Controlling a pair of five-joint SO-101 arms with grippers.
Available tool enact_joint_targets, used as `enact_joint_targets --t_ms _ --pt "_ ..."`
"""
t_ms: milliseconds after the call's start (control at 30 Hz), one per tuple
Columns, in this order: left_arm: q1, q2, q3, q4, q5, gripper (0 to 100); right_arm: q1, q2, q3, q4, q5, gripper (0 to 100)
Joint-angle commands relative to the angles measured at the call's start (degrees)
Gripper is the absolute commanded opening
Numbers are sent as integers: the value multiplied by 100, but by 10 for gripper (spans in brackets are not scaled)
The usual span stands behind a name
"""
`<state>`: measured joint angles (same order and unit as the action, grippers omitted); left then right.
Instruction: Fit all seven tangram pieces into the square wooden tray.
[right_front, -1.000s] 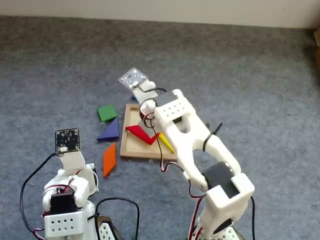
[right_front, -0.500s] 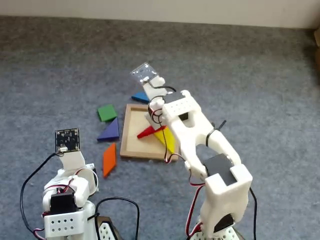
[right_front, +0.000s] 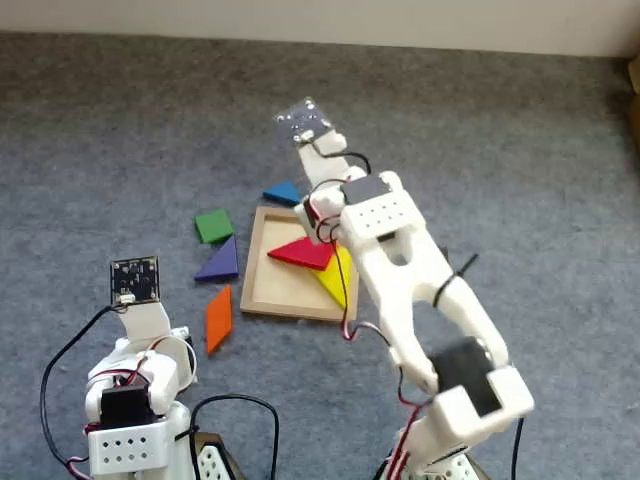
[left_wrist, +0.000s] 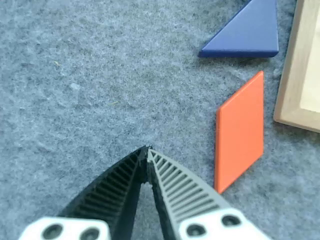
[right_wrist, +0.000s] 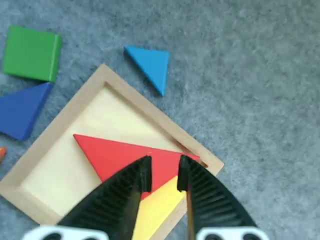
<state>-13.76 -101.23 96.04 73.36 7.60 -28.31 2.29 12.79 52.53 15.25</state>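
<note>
While your right gripper (right_wrist: 164, 162) hangs over the square wooden tray (right_wrist: 145, 107), its fingers sit a little apart with nothing pinched between them, tips right above the red triangle (right_wrist: 127, 152). That red triangle lies flat inside the tray, and the yellow triangle (right_wrist: 160, 207) is in there too, snug against it and partly hidden behind the fingers.

Everything else you've got is out on the grey carpet (right_front: 500, 150). The light blue triangle (right_wrist: 152, 67) is just past the tray's far edge, close but not touching. The green square (right_wrist: 31, 53) and the dark blue triangle (right_wrist: 22, 115) sit on the left arm's side of the tray, with the dark blue one nearly at the rim. The orange parallelogram (left_wrist: 240, 132) lies beside the tray's near corner on that same side.

Your left gripper (left_wrist: 146, 152) is down low over bare carpet, fingers pressed together at the tips and holding nothing. The orange parallelogram is near it, with a clear gap between them.
</note>
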Motion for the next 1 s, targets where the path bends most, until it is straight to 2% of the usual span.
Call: enact_joint_targets --t_ms 0,167,533,967 --pt "66 -4 127 18 -9 6 -92 -664 295 48 -35 98" --pt "66 -4 127 18 -9 6 -330 -743 822 13 -26 98" --pt "66 -4 127 18 -9 6 -462 -734 1587 -875 -26 98" --pt "66 -4 127 18 -9 6 -462 207 1244 -936 -26 98"
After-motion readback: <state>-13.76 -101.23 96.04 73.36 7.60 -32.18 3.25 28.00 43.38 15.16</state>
